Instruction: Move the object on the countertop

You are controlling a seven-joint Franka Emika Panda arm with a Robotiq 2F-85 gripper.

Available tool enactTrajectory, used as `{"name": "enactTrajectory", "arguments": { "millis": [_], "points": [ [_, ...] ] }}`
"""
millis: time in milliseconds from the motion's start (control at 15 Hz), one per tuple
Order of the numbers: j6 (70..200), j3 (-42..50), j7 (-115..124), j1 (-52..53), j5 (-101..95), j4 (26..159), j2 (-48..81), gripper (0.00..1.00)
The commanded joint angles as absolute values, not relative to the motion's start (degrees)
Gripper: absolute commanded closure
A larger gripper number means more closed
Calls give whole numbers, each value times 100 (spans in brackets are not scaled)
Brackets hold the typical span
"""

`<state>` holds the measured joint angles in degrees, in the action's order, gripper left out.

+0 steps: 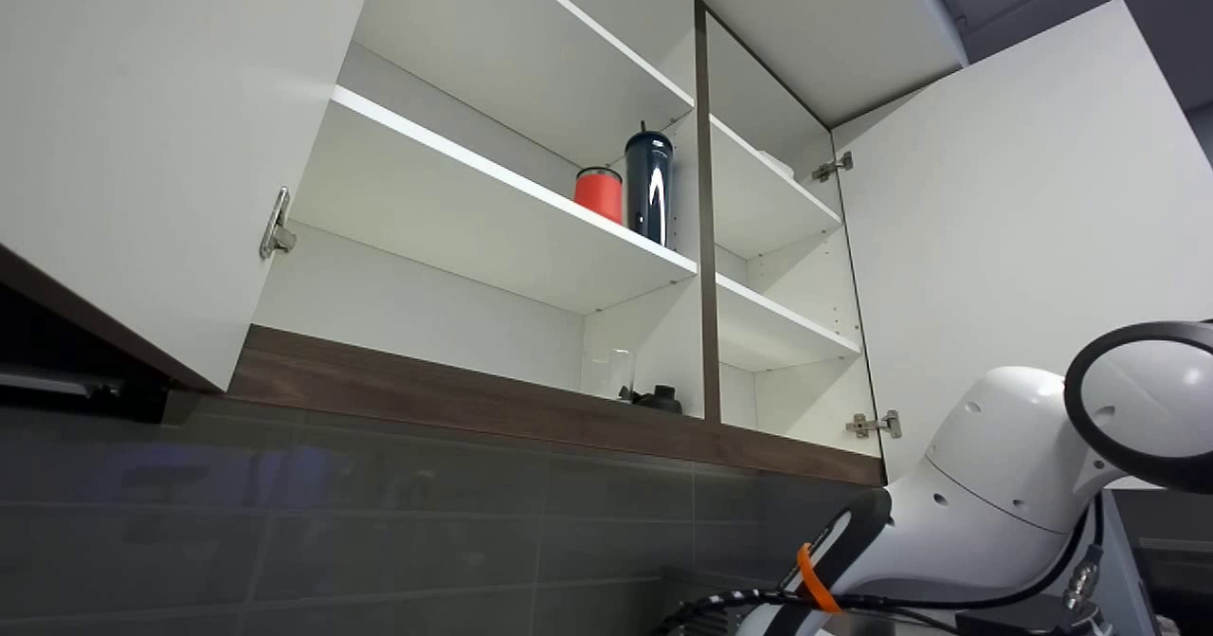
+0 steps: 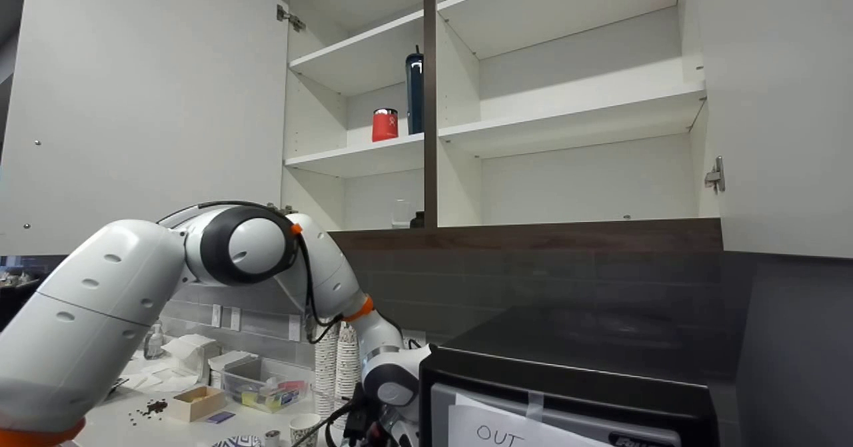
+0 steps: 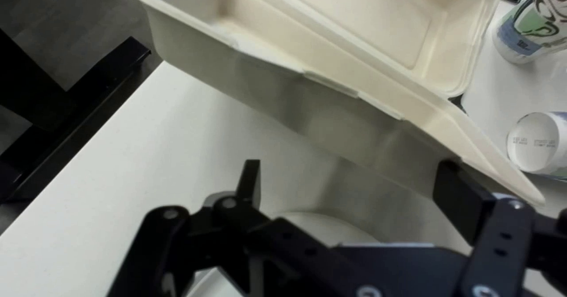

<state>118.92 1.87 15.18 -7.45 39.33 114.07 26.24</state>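
The task names no particular object. In the wrist view, a beige takeout container (image 3: 283,93) with its lid open stands on the white countertop (image 3: 133,155). My gripper (image 3: 354,184) is open, with nothing seen between its fingers. Its right fingertip is close beside the container's near wall; I cannot tell whether they touch. A pale round item (image 3: 319,226) lies below the jaws, mostly hidden by them. Two patterned paper cups, one upright (image 3: 527,36) and one lying on its side (image 3: 533,142), are at the right. In the exterior views the gripper's fingers cannot be made out.
A black microwave (image 2: 573,350) stands beside the arm's wrist (image 2: 393,387). Cup stacks (image 2: 325,367) and a clear bin (image 2: 266,387) are on the counter. Above are open cabinets with a red cup (image 1: 599,197) and a dark tumbler (image 1: 649,186). The counter edge (image 3: 79,151) drops to the floor.
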Motion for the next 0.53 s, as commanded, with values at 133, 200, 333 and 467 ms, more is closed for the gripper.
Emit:
{"name": "enactTrajectory", "arguments": {
  "millis": [133,200,333,467],
  "points": [
    [11798,211,1484,-546,3827,11604,2360,0],
    [11829,207,1468,-513,3821,11639,2306,0],
    [11882,197,1444,-448,3801,11695,2222,0],
    [11923,183,1435,-381,3776,11772,2123,0]
  ]
}}
